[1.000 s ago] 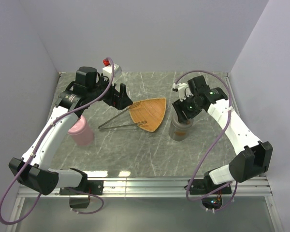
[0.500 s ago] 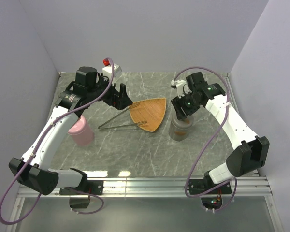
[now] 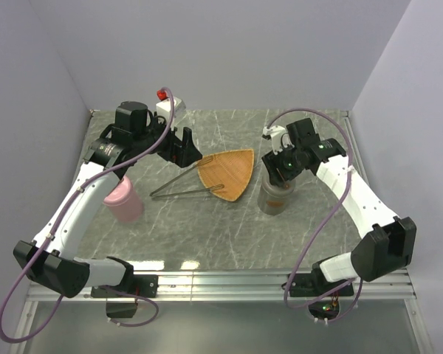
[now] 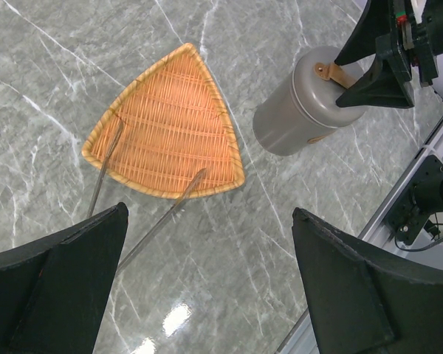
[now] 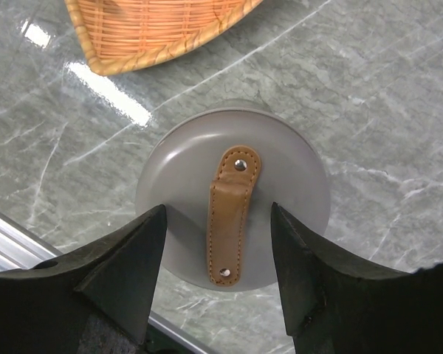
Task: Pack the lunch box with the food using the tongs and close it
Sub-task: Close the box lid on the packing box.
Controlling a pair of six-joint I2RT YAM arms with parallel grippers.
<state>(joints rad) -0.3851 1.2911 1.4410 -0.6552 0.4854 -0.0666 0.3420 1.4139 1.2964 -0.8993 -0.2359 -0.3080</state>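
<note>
1. Top external, far left: a pink lidded container stands beside the left arm.
2. Left gripper (image 3: pixel 186 155) hangs above the marble table (image 3: pixel 207 228), fingers spread wide, holding nothing.
3. Tongs (image 3: pixel 179 179) lie flat on the table, joined end pointing left, tips resting on the orange wicker plate (image 3: pixel 232 171).
4. Grey lunch box (image 3: pixel 275 199) stands just right of the plate, lid on, with a brown strap (image 5: pixel 232 214) across the top.
5. Right gripper (image 3: pixel 275 175) hovers over the lid, fingers parted on either side of the strap and clear of it.

Tongs (image 4: pixel 105 171) on plate (image 3: pixel 229 173) L edge; lunch box (image 3: pixel 275 198) R.
</note>
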